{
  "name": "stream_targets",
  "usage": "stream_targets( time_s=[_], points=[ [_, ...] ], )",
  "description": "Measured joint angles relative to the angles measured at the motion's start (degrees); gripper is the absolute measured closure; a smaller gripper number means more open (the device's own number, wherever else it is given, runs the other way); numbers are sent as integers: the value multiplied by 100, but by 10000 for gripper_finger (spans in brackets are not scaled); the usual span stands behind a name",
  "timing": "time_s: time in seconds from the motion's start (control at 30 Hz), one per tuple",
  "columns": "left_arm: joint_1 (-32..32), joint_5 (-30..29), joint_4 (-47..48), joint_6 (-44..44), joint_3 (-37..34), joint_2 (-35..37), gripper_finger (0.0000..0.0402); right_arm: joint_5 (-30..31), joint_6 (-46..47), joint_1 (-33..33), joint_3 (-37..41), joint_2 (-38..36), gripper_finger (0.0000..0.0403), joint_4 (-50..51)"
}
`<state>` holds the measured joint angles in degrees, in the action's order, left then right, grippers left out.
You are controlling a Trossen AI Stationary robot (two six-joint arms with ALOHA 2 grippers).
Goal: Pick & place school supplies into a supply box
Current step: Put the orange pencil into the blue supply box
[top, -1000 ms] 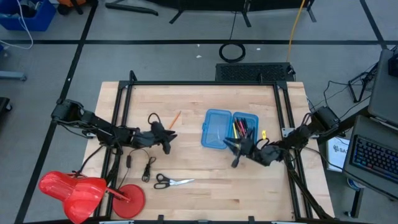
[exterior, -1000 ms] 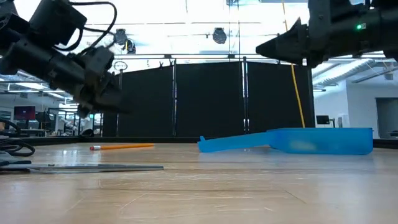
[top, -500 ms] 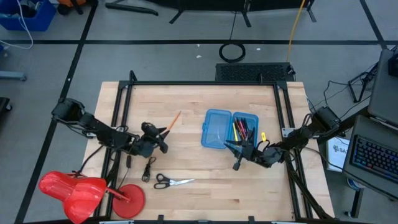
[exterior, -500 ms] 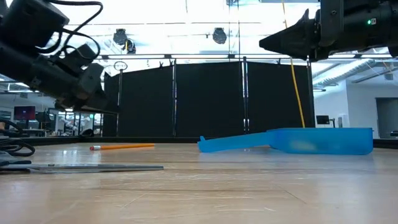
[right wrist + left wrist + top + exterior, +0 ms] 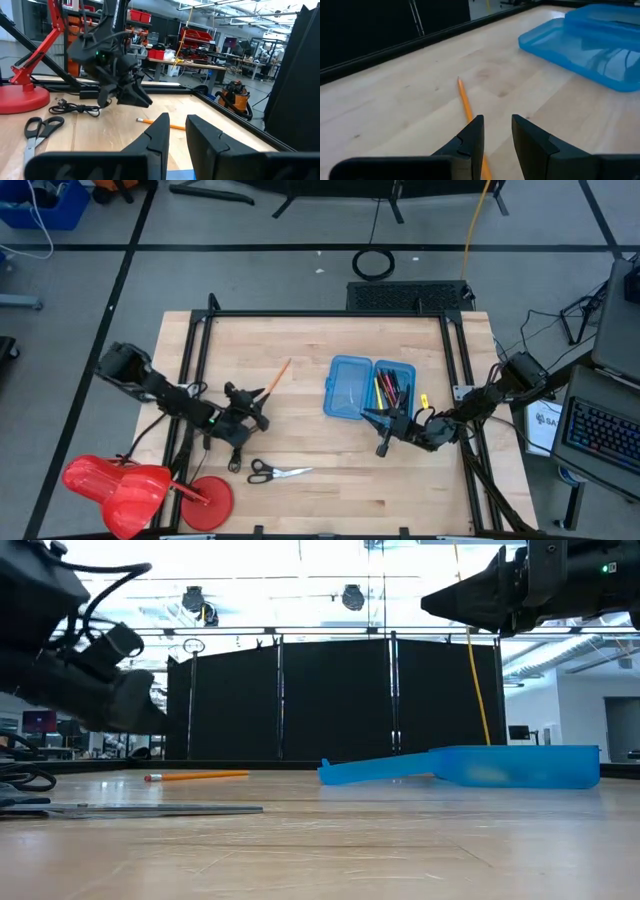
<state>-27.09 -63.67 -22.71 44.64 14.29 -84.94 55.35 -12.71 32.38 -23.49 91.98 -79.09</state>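
Note:
The blue supply box [image 5: 349, 388] lies open on the table; its right half [image 5: 394, 387] holds pens and markers. An orange pencil [image 5: 278, 375] lies flat left of the box and shows again as the pencil [image 5: 466, 106] in the left wrist view. Black-handled scissors [image 5: 277, 472] lie flat near the table's near edge. My left gripper [image 5: 250, 418] hovers open, just near of the pencil's lower end, its fingers [image 5: 472, 137] pointing along it. My right gripper [image 5: 379, 428] is open and empty, above the table at the box's near edge.
A black cable [image 5: 238, 450] lies between my left gripper and the scissors. A red plastic object [image 5: 130, 486] sits at the near left corner. A small yellow item [image 5: 422, 396] lies right of the box. Bare wood stretches near of the box.
My left gripper has drawn back from the box toward the table's left and near edges and sunk a little. The pencil, scissors and box have stayed where they were.

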Motion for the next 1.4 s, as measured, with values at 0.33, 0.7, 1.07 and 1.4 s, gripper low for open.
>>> stream_targets(
  time_s=[0.33,0.7,1.07,1.4],
  points=[
    [39,-261,-919,297,2,-1243,298,0,2,0,0,0,351,0],
    [303,284,-888,695,2,-1484,298,-2,168,-2,0,0,351,61],
    [784,740,-325,1666,17,-1476,298,-2,173,0,0,0,351,90],
    [791,833,-207,1681,13,-1476,298,-2,173,-1,0,0,351,90]
  ],
)
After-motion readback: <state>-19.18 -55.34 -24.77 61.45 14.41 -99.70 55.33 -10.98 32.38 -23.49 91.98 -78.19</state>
